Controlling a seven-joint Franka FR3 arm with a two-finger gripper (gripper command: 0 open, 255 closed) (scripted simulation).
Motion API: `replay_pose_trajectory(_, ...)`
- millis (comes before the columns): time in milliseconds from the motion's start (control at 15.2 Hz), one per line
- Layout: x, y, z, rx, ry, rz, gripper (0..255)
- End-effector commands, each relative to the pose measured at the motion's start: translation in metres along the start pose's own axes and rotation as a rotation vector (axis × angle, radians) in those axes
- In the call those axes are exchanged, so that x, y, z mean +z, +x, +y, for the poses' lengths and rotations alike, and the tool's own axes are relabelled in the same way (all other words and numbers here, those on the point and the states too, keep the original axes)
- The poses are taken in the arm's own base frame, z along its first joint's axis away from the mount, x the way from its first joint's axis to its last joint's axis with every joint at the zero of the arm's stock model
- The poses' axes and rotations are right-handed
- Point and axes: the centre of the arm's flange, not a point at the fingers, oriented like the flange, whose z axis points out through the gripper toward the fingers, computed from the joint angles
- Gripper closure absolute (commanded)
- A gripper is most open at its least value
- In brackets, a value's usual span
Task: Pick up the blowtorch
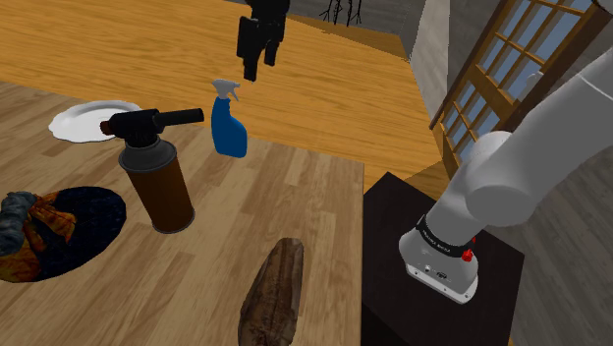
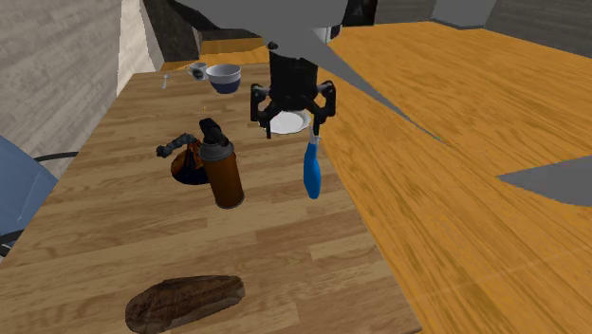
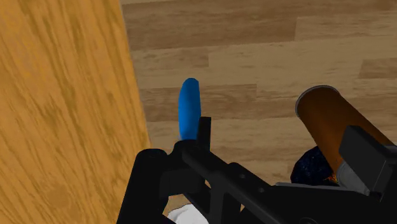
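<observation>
The blowtorch [image 1: 160, 182] is a brown canister with a black torch head [image 1: 147, 123]. It stands upright on the wooden table, in the shoulder view's left half. It also appears in the second exterior view as blowtorch [image 2: 224, 173] and in the wrist view as blowtorch [image 3: 334, 124]. My black gripper [image 1: 260, 61] hangs open well above the table, over a blue spray bottle [image 1: 229, 126] and apart from the torch. In the second exterior view the gripper [image 2: 295, 126] has its fingers spread with nothing between them.
The spray bottle [image 2: 311, 171] stands right beside the torch near the table edge. A white plate [image 1: 90, 120], a dark pointed hat and a brown loaf [image 1: 273, 295] lie on the table [image 1: 295, 197]. A bowl [image 2: 224, 78] sits at the far end.
</observation>
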Motion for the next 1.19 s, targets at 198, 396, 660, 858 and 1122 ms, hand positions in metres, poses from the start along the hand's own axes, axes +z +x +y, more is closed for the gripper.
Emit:
replay_pose_trajectory(198,0.012,0.041,-0.052,-0.117,0.003,-0.003,0)
replay_pose_trajectory(396,0.019,0.062,-0.085,-0.187,0.005,-0.005,0)
replay_pose_trajectory(660,0.028,0.087,-0.131,-0.279,0.007,-0.008,0)
replay_pose_trajectory(858,0.035,0.103,-0.166,-0.349,0.008,-0.01,0)
replay_pose_trajectory(1122,0.052,0.103,-0.172,-0.36,0.008,-0.01,0)
